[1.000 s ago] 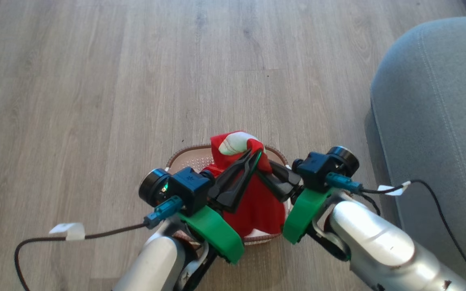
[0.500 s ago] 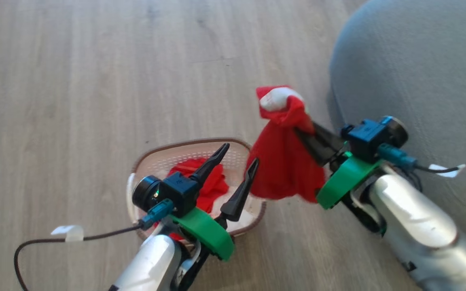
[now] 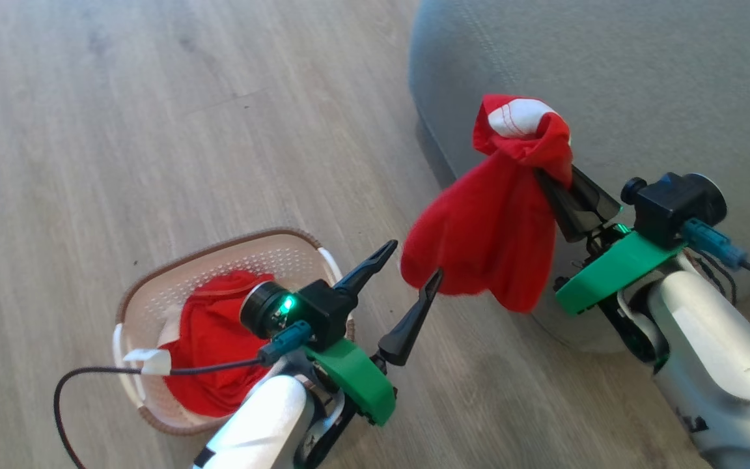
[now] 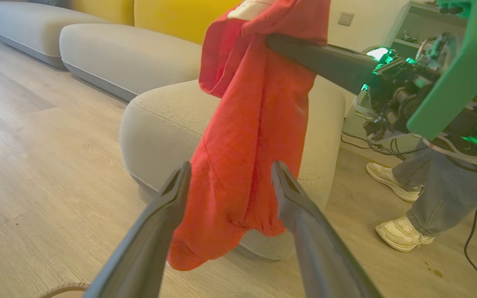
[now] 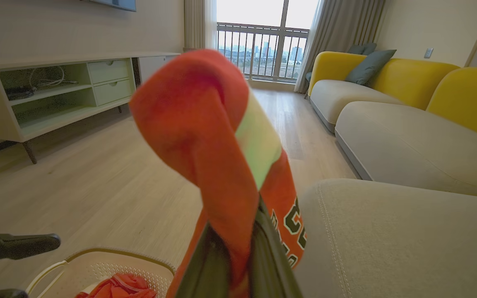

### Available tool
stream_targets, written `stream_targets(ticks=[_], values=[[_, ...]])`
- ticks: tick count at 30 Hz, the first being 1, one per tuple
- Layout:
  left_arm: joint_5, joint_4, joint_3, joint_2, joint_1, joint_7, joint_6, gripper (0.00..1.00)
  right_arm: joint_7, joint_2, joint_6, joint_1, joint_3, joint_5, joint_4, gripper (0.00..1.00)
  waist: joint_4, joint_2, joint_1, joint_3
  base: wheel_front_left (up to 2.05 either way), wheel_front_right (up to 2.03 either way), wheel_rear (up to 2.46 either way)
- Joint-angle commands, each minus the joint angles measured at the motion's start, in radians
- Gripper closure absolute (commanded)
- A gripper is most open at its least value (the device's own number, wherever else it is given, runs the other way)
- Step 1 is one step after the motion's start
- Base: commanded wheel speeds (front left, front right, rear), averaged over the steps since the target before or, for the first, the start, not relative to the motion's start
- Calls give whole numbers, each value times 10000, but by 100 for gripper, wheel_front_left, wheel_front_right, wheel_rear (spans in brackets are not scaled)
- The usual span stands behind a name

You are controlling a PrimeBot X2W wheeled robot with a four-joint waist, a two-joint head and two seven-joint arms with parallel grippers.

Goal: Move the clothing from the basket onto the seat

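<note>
Your right pincer (image 3: pixel 554 189) is clamped, its two long dark fingers pressed together on a bunched fold near the top of a soft red fabric garment with a white panel (image 3: pixel 486 241). In the right wrist view the cloth loops over the fingertips, and dark lettering shows on the part hanging beside them. That garment hangs in the air, clear of the floor, and its lower part droops in front of the side of the large rounded grey upholstered seat (image 3: pixel 609 58). You cannot tell from these views whether it touches the cushion. Your left pincer (image 3: pixel 414 259) stands apart and holds nothing, its fingertips just beside the garment's lower hem; in the left wrist view the hanging cloth shows between the two fingers. Beyond that arm, the small cream plastic basket with perforated walls and a brown rim (image 3: pixel 264 257) sits on the pale wooden floor (image 3: pixel 153 130), apart from the seat, with a second crumpled red garment (image 3: pixel 209 345) lying inside it. In the left wrist view a person's feet in pale trainers (image 4: pixel 400 234) stand on the floor beside the seat.
</note>
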Motion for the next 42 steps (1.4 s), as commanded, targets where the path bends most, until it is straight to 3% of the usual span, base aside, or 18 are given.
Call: stream_targets(ticks=[1,11,17,22,28,37,42], values=[[-114,-247,252,-44,-404,-102,65,0,-92,-11,-2,-9,-82,-70,-377,100,-251,0,0,50,0,0,0],[-83,-368,105,-39,-760,-65,151,0,-92,47,-2,44,-645,-221,-705,100,-382,0,0,658,0,0,0],[130,-721,187,127,-1541,231,183,0,-92,7,-2,-629,-1427,-210,-858,100,-100,0,0,1954,0,0,0],[415,-1159,291,408,-2505,618,134,0,-92,-209,-2,-2081,-2458,139,-842,100,230,0,0,3333,0,0,0],[693,-1712,374,628,-3642,988,45,0,-86,-1529,-2,-4551,-3464,461,358,100,722,0,0,4819,0,0,0],[774,-2323,337,438,-4726,1036,55,0,1154,-4306,-2,-8243,-4897,320,2382,100,1709,0,0,6270,0,0,0],[809,-2586,395,580,-4670,1144,207,0,1216,-4329,-2,-8437,-5357,141,3774,100,1910,0,0,6963,0,0,0]])
